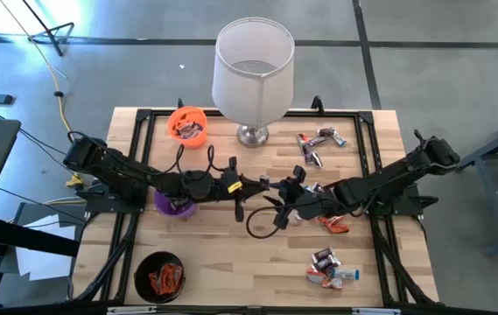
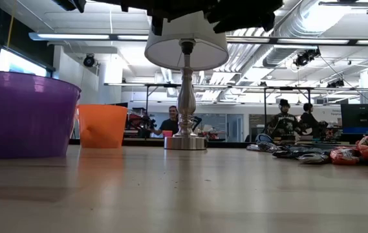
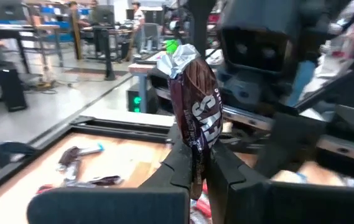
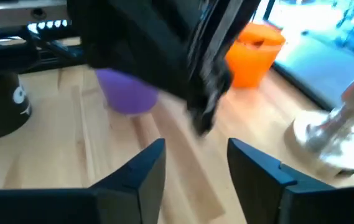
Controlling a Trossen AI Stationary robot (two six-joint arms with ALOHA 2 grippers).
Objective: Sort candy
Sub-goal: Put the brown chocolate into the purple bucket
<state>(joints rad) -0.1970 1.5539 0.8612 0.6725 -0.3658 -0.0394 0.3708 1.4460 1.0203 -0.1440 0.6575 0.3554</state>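
High view: both arms meet over the middle of the wooden desk. Left end effector is clenched on a dark brown candy bar; left wrist view shows the wrapper standing upright between the fingers, crimped silver end up. Right end effector sits just beside it, facing it, jaws released and holding nothing; right wrist view shows its two fingers spread apart with bare wood between them and the other arm blurred just ahead.

Rest of the candy is loose on the right half of the desk: a cluster near the back right, a few pieces under the right arm, another pile toward the front right. Low view sees some of these as a heap at the right edge.

Orange cup at the back left holds some candy. Purple cup sits under the left arm, contents hidden. Black cup at the front left holds orange-red wrappers. Lamp with a white shade stands at the back centre, metal base on the desk.

Low view: people in the room behind the desk, far off.
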